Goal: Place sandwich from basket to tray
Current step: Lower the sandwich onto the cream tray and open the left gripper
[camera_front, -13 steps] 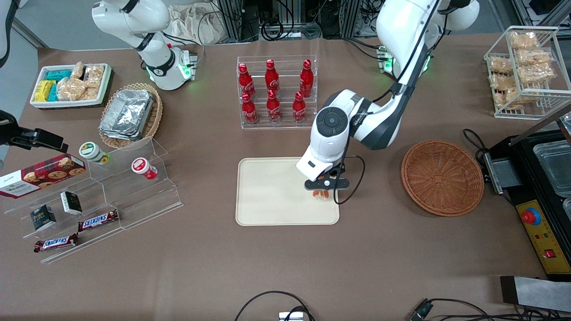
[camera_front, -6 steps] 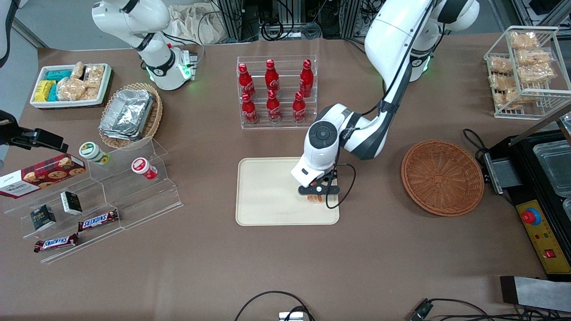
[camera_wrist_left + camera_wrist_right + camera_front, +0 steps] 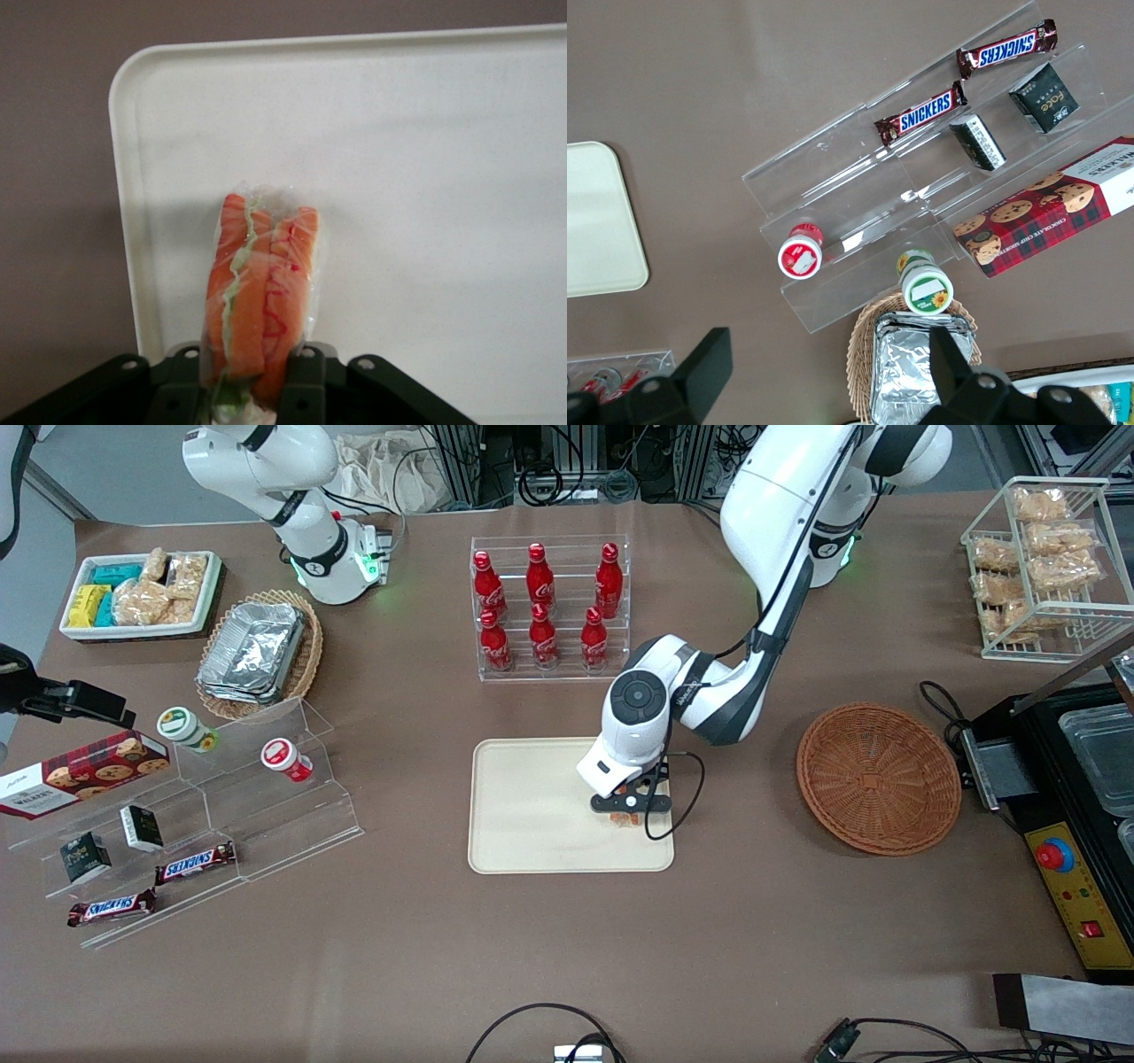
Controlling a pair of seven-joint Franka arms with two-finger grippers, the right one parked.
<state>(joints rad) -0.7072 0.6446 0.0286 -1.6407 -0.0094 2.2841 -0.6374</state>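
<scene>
The tray [image 3: 532, 815] is seen at table centre, nearer the front camera than the bottle rack [image 3: 547, 607]. The basket [image 3: 877, 777] lies toward the working arm's end. The gripper [image 3: 627, 808] is positioned low over the tray, clamped on the wrapped sandwich [image 3: 257, 292], near the tray's corner.

A robot lab got up like a snack counter.

Brown table [image 3: 549, 957] with shop-style goods: an acrylic rack of red cola bottles [image 3: 542, 607], clear stepped shelves [image 3: 221, 815] with Snickers bars [image 3: 195, 862] and a cookie box [image 3: 84, 772], a wire rack of bagged snacks [image 3: 1041, 558]. Aluminium framing, loose cables [image 3: 540, 483], an emergency-stop button [image 3: 1054, 856] and white arms say lab; the left arm's gripper [image 3: 628, 808] hangs over a tray [image 3: 532, 824].
</scene>
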